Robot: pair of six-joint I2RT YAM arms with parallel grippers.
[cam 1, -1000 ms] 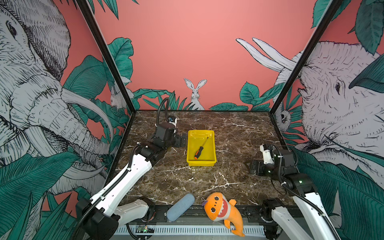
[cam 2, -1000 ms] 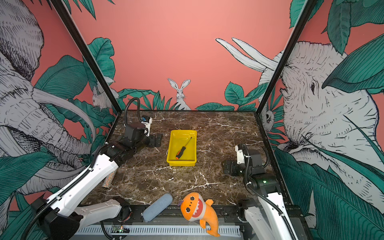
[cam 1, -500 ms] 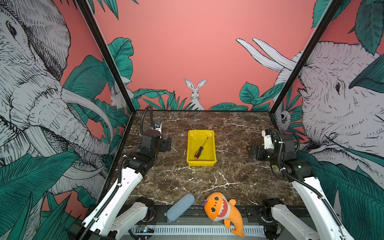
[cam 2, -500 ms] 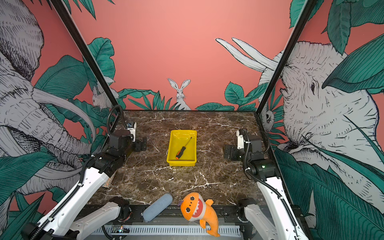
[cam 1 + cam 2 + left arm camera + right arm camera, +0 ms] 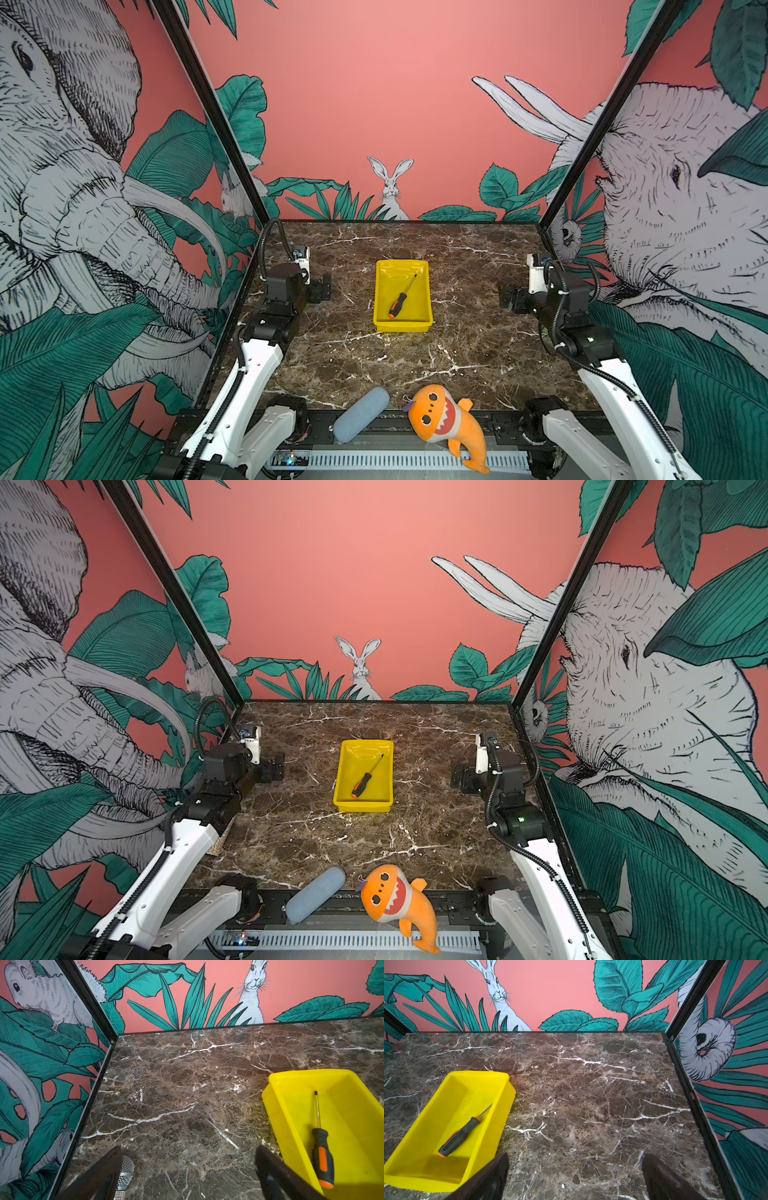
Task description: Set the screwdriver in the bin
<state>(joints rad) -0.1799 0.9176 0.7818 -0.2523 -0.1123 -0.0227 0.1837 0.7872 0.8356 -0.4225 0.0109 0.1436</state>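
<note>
Small black-handled, orange-accented screwdriver [image 5: 398,302] lies diagonally inside shallow yellow plastic bin [image 5: 402,327], centre of brown marble-patterned table [image 5: 457,353]. Risk looks slight: careless arm sweep could nudge bin. Left end effector [image 5: 321,288] and right end effector [image 5: 506,296] hover low at opposite table sides, fingers spread, empty.

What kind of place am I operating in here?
Probably a staged robot test booth, not a real workshop: jungle-mural panels enclose a marble-look tabletop, and a plush shark lies at its front edge.
</note>
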